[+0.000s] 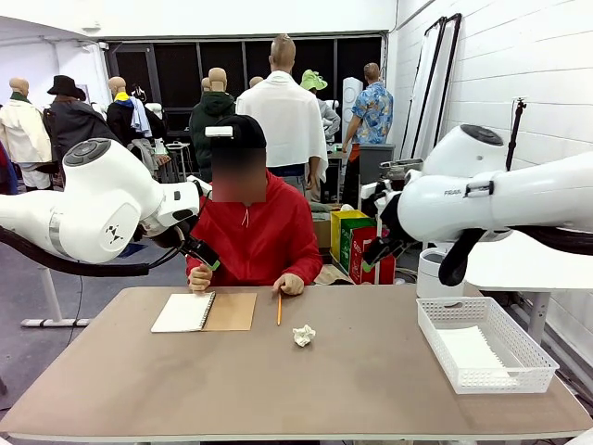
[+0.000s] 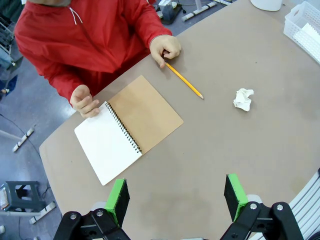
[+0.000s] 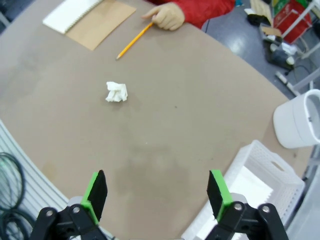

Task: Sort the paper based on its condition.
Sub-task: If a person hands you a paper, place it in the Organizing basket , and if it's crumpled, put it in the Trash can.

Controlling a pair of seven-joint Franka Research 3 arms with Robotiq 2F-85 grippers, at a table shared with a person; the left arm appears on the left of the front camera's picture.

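Eyeing the wad on the bench: likely featherlight, squishy, so pinching across its middle. Hanging wide and empty: left fingers, right fingers.

An open spiral-bound notebook with a brown cover lies near a yellow pencil on the brown table, a white mesh tray well apart.

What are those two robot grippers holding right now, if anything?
Nothing. The left gripper and the right gripper are both open and empty above the table; the crumpled paper lies loose on it.
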